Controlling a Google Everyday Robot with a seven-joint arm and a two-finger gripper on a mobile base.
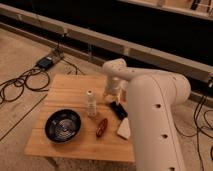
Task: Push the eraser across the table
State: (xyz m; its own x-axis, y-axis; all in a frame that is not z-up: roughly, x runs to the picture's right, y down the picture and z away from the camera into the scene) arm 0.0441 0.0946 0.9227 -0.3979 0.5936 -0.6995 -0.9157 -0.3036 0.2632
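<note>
The eraser (123, 129) is a flat cream-white block lying near the right front part of the table (65, 90), its right side hidden behind my white arm. My white gripper (118, 109) hangs low over the wooden top just behind the eraser, a short gap away. It is to the right of the upright white ribbed cylinder (91, 103).
A red-brown oblong thing (102, 127) lies just left of the eraser. A black bowl (62, 125) sits at the front left. My bulky white arm (150, 120) covers the table's right edge. Cables and a power box (46, 62) lie on the floor at the left.
</note>
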